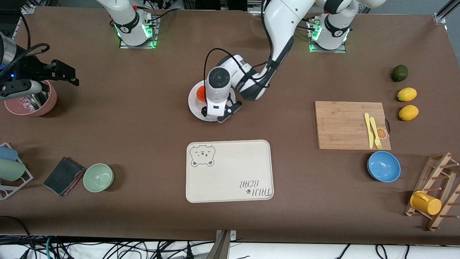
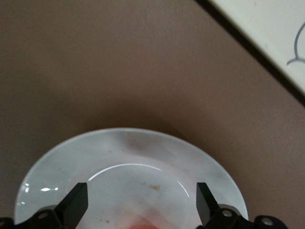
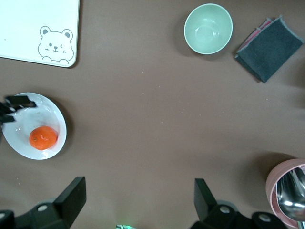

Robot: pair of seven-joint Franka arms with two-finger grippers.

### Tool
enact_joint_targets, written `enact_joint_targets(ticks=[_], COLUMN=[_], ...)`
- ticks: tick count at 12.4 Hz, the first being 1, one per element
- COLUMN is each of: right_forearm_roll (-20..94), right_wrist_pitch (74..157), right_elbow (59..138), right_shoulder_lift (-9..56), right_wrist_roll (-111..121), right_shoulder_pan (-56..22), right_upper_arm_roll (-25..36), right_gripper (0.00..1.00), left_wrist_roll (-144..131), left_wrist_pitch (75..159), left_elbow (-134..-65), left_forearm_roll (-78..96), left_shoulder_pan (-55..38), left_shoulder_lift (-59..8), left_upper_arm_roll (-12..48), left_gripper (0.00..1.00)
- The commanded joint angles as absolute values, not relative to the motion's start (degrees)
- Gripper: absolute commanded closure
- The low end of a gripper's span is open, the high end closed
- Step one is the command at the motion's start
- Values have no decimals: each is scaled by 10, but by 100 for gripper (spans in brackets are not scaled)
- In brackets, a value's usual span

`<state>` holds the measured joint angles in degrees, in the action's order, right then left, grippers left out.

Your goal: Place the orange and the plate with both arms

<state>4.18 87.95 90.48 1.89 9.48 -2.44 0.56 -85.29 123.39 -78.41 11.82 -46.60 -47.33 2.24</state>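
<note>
The white plate (image 1: 196,107) sits mid-table, farther from the front camera than the cream bear tray. The orange (image 1: 200,93) lies on the plate, toward its right-arm side. My left gripper (image 1: 217,112) is open and empty, low over the plate's part nearest the tray, beside the orange. In the left wrist view the plate (image 2: 128,152) fills the space between the open fingers of the gripper (image 2: 140,202). My right gripper (image 1: 70,76) is open and empty, held high over the table by the pink bowl. Its wrist view (image 3: 138,200) shows the plate (image 3: 53,114) and the orange (image 3: 43,137).
Cream bear tray (image 1: 230,172) lies nearer the camera than the plate. Pink bowl (image 1: 50,102), green bowl (image 1: 98,177) and dark cloth (image 1: 63,175) are at the right arm's end. Cutting board (image 1: 345,124), blue bowl (image 1: 383,166), lemons (image 1: 406,94), avocado (image 1: 399,73) and mug rack (image 1: 436,187) are at the left arm's end.
</note>
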Motion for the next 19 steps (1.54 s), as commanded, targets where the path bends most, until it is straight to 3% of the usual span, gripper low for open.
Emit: enact_joint_targets(ticks=[1, 6, 11, 15, 19], right_forearm_roll=[38, 40, 41, 38, 21], right_wrist_pitch=[867, 867, 871, 871, 870], right_elbow=[887, 887, 886, 887, 887], right_shoulder_lift=[25, 26, 32, 35, 83], right_wrist_roll=[91, 91, 91, 96, 98], right_shoulder_pan=[-23, -21, -8, -3, -5], right_upper_arm_roll=[4, 4, 5, 5, 4], right_gripper=[0, 0, 0, 0, 0], left_wrist_roll=[-791, -602, -314, -118, 54], left_wrist_pitch=[1118, 1005, 971, 959, 958], left_elbow=[-782, -781, -783, -783, -781], left_forearm_roll=[112, 110, 96, 24, 24], left_shoulder_pan=[-398, -221, -35, 33, 76], left_shoulder_lift=[-425, -378, -359, -345, -297], left_upper_arm_roll=[27, 26, 24, 25, 27], left_gripper=[0, 0, 0, 0, 0])
